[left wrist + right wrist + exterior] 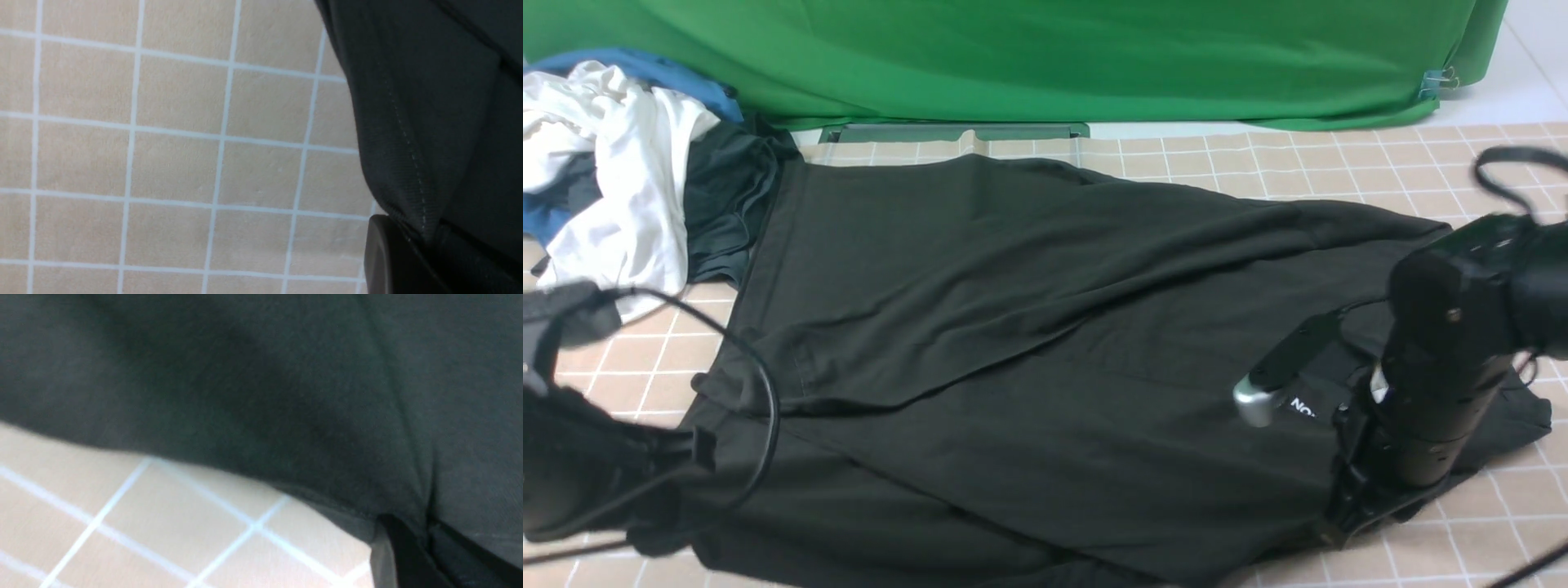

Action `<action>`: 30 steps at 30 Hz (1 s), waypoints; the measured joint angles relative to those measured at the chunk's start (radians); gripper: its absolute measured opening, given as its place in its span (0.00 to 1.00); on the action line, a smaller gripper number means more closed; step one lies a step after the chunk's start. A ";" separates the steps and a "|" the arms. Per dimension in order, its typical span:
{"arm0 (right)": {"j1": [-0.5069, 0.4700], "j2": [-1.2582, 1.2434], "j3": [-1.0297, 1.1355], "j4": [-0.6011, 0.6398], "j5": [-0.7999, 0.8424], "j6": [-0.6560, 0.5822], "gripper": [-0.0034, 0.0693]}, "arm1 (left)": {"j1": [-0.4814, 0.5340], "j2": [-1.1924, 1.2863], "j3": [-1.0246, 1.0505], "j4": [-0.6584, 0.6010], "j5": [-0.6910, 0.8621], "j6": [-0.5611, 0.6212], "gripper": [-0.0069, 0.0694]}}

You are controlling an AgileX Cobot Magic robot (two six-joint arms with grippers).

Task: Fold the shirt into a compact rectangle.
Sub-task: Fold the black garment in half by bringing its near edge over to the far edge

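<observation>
Letters (1303,407) "NO" show on the shirt (1029,327), left claw (433,243) and right claw (425,535) pinching its edges.

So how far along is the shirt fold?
Done: one flap of the shirt already lies across its body. In hand: left claw and right claw are shut on its near edge. Left: further folds; it is spread wide, no compact rectangle yet.

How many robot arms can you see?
2. The left arm is at the shirt's near left corner; the right arm is over its near right edge. No more seem hidden.
</observation>
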 joint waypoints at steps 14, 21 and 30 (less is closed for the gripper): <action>-0.061 -0.127 -0.156 -0.026 0.026 -0.004 0.13 | 0.000 0.131 -0.250 -0.036 -0.121 -0.130 0.14; -0.180 0.037 -0.385 -0.026 0.026 -0.034 0.13 | 0.000 0.405 -0.483 -0.040 -0.207 -0.154 0.14; -0.259 0.367 -0.778 -0.025 0.064 -0.050 0.13 | 0.017 0.785 -0.871 -0.070 -0.202 -0.161 0.14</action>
